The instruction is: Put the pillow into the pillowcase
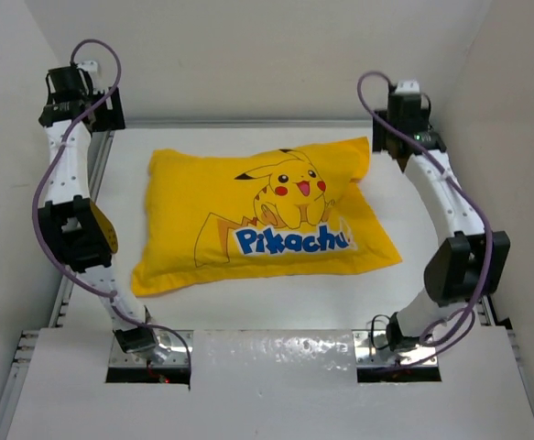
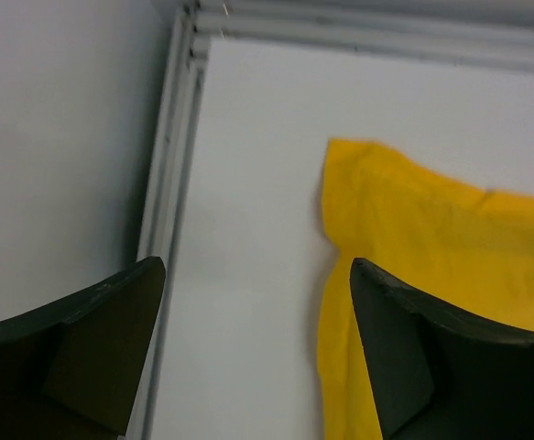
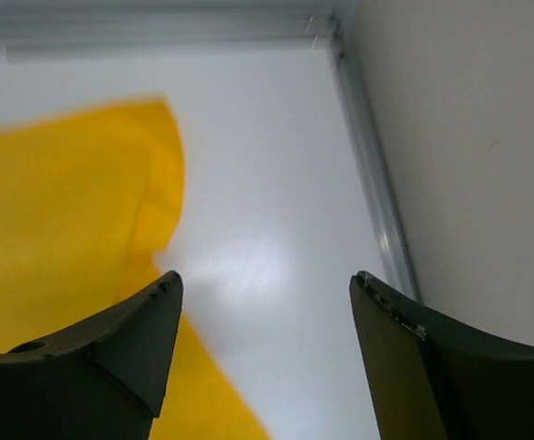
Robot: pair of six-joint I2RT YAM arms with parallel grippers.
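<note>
Pillowcase [image 1: 257, 220] flat (Pikachu print up)

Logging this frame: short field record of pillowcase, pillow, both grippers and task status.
pillowcase: yellow, Pikachu print up, flat, lying on the table
pillow: not visible
left gripper: open, empty, off the case's corner
right gripper: open, empty, beside the case
status: pillow not inside; both arms clear

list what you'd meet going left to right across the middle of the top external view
left arm → pillowcase, yellow with the Pikachu print → right arm
</note>
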